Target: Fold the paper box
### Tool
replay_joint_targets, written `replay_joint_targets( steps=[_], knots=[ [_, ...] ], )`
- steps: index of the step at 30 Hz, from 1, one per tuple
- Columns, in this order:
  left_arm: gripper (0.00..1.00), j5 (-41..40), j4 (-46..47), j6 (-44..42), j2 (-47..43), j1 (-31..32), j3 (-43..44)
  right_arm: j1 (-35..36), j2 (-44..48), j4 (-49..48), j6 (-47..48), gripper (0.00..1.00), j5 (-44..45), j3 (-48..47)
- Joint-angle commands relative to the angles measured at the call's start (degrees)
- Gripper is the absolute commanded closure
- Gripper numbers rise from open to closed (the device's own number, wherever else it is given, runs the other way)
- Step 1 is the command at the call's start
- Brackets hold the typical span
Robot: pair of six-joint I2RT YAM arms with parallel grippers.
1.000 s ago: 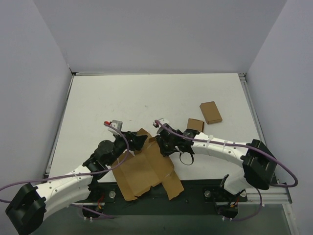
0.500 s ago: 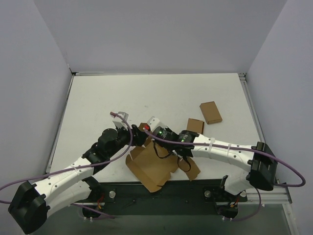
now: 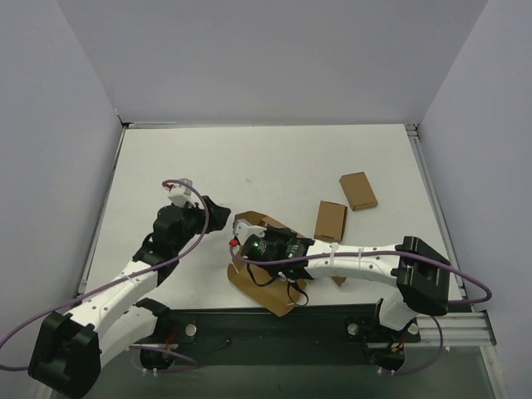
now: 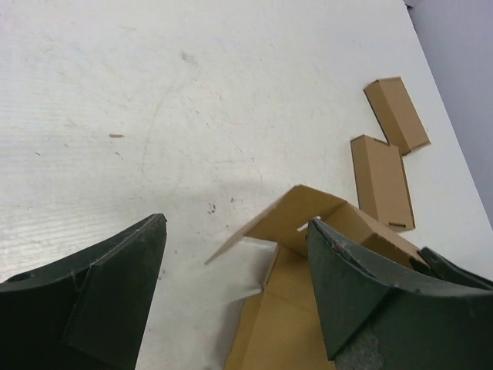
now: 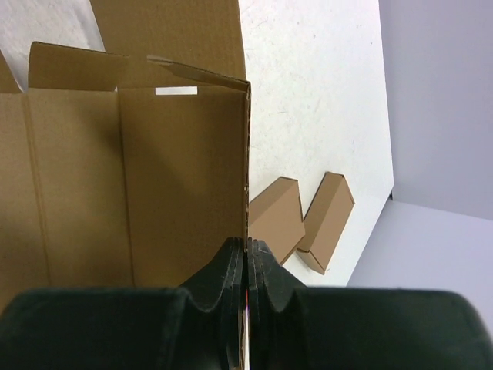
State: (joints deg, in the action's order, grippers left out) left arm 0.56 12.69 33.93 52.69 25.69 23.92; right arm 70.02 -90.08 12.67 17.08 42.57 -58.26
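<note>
The paper box (image 3: 259, 222) is a creased brown cardboard sheet near the table's front, partly stood up with its panels bent. My right gripper (image 3: 238, 248) is shut on the edge of one upright panel; in the right wrist view the pads (image 5: 246, 250) pinch that thin edge, and the panel (image 5: 139, 177) fills the left half. My left gripper (image 3: 218, 214) hangs open just left of the box and touches nothing. In the left wrist view its open fingertips (image 4: 237, 223) frame a raised flap of the box (image 4: 308, 220).
Two small flat brown boxes lie to the right of the paper box: one (image 3: 330, 221) close to it, the other (image 3: 358, 190) further back. Both show in the left wrist view (image 4: 381, 181) (image 4: 397, 114). Grey walls enclose the white table (image 3: 249, 162).
My right gripper has shut on the box's edge and turned and risen a little, and the flat sheet now stands up. My left arm has drawn back to the left, away from the cardboard.
</note>
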Motion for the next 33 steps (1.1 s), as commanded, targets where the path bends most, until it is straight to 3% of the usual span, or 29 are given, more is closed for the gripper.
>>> replay_joint_targets(
  steps=[1,6,12,23,33],
  knots=[
    [0.17,3.8,7.3,-1.5,8.2,-3.4,1.7,1.3,1.5,-4.7,5.9,1.00,4.7,2.6],
    [0.19,7.2,10.4,-4.6,22.3,-3.5,7.1,2.3,3.0,-8.3,8.1,1.00,4.7,4.9],
    [0.21,10.6,12.9,-9.6,31.1,-3.5,10.7,2.5,3.4,-8.6,7.7,1.00,3.6,5.2],
    [0.23,23.5,25.9,-12.5,30.4,-2.8,3.4,2.5,3.0,-8.6,7.2,1.00,3.3,5.5],
    [0.31,23.8,30.2,-12.4,27.6,0.5,-0.3,2.5,2.3,-8.5,6.4,1.00,3.5,5.5]
  ],
)
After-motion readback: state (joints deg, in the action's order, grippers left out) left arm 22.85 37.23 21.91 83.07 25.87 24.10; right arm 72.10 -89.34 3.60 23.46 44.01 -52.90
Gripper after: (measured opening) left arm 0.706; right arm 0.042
